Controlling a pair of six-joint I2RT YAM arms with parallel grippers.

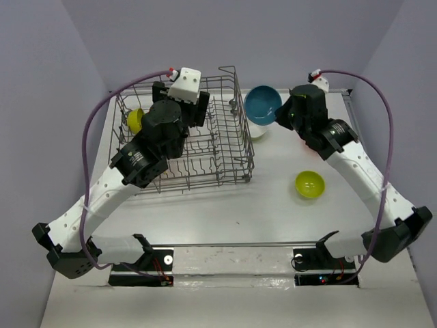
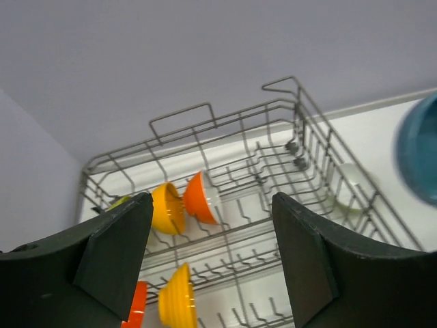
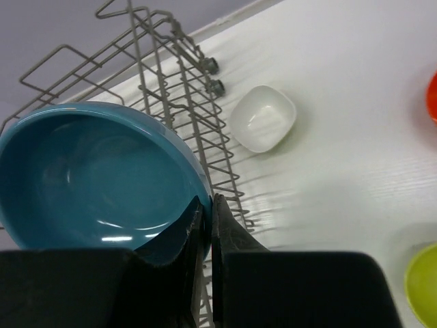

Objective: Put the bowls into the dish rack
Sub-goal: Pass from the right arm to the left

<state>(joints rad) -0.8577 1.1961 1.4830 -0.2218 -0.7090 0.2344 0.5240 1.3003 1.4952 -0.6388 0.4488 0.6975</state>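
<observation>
Glossy teal bowl (image 3: 95, 178) pinched at rim by right claw (image 3: 207, 208), beside dish rack (image 1: 229, 140) — seemingly airborne; left claw (image 2: 212, 205) wide, empty, above rack.

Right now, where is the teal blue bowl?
In the top view, the teal blue bowl is held by its rim in the right gripper, just right of the dish rack and close to a white bowl.

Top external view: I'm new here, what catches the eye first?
The teal bowl, held up by the dish rack's right side, its rim pinched in the right arm's shut jaws. The left arm's jaws stand open over the rack, above an orange bowl and a yellow bowl on edge. A lime green bowl sits on the table.
</observation>
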